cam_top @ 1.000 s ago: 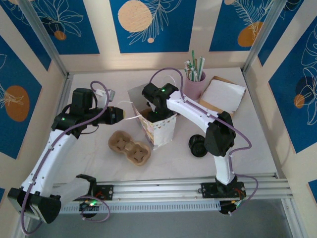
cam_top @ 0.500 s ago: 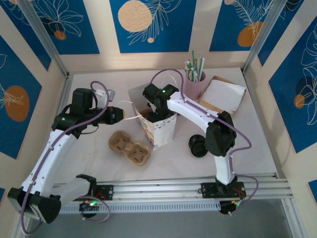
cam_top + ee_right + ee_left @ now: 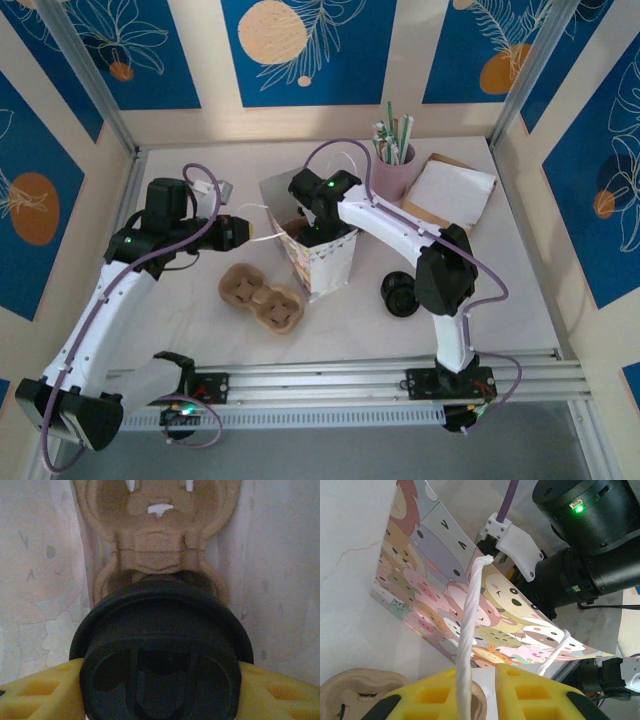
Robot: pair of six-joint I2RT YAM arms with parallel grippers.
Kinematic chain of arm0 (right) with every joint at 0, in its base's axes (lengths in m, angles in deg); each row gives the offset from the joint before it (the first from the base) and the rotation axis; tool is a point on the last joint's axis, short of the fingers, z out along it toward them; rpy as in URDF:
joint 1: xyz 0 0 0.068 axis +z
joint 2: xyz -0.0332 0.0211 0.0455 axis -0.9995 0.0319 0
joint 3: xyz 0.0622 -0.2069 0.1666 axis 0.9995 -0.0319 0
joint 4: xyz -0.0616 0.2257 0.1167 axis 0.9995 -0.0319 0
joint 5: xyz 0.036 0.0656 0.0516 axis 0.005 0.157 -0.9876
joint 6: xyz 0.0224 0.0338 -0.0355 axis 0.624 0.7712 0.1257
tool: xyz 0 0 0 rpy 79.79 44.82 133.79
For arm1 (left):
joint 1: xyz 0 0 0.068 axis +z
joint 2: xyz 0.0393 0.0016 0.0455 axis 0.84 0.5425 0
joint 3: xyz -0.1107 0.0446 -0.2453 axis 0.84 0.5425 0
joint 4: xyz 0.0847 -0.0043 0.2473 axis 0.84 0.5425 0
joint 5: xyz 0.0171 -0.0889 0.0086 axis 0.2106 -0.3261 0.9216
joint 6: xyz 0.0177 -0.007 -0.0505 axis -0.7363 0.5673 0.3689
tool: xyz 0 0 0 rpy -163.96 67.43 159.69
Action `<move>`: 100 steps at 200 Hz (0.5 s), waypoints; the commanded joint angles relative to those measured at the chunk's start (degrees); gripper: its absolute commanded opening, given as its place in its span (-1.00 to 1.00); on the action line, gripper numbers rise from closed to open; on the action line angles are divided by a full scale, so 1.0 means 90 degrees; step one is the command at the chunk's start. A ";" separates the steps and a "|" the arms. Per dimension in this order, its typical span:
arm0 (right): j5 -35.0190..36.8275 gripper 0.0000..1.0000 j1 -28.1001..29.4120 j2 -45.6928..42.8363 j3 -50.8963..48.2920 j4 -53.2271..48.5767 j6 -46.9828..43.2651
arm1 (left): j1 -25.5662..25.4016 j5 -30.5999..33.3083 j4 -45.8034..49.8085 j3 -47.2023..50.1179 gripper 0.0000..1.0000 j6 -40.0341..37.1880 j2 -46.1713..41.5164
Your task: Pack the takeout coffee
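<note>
1. Our left gripper (image 3: 485,687) is pinching its jaws narrow on the white rope handle (image 3: 468,630) of the paper bag (image 3: 485,615). Our right gripper (image 3: 160,690) is holding its jaws about half wide, clamped on the sides of the takeout coffee (image 3: 160,650) just under its black lid.
2. The coffee is sitting inside the bag, upright, directly over the cardboard carrier (image 3: 160,545) lying on the bag's floor. We are not able to tell whether its base is touching the carrier.
3. We are judging this as the lowering step: the cup is going down into the bag but is not yet released.
4. The next move is calling for a straight, slow descent into a well of the carrier. We should let go only once the cup is seated, while the left jaws are tensioning the handle so the mouth gapes.
5. Our right arm is reaching forward and left, with its wrist pointing down into the bag. Our left arm is stretching forward with its gripper level beside the bag, and a spare carrier (image 3: 262,297) is lying on the table near it.
</note>
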 commanded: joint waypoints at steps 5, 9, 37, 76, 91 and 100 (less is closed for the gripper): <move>-0.0299 0.12 -0.0011 0.0338 -0.0377 0.0122 -0.0046 | -0.0080 0.0058 0.0091 0.0034 -0.61 -0.0044 -0.0066; -0.0295 0.12 -0.0007 0.0355 -0.0374 0.0121 -0.0043 | -0.0079 0.0053 0.0084 0.0028 -0.61 -0.0048 -0.0058; -0.0308 0.12 -0.0010 0.0407 -0.0469 0.0152 -0.0035 | -0.0092 0.0042 0.0081 0.0038 -0.62 -0.0049 -0.0063; -0.0253 0.12 0.0007 0.0355 -0.0327 0.0045 -0.0034 | -0.0098 0.0046 0.0070 0.0029 -0.62 -0.0039 -0.0046; -0.0232 0.12 0.0008 0.0324 -0.0257 -0.0004 -0.0040 | -0.0099 0.0047 0.0053 0.0026 -0.61 -0.0030 -0.0046; -0.0231 0.12 0.0008 0.0319 -0.0232 -0.0014 -0.0048 | -0.0108 0.0044 0.0052 0.0029 -0.62 -0.0027 -0.0045</move>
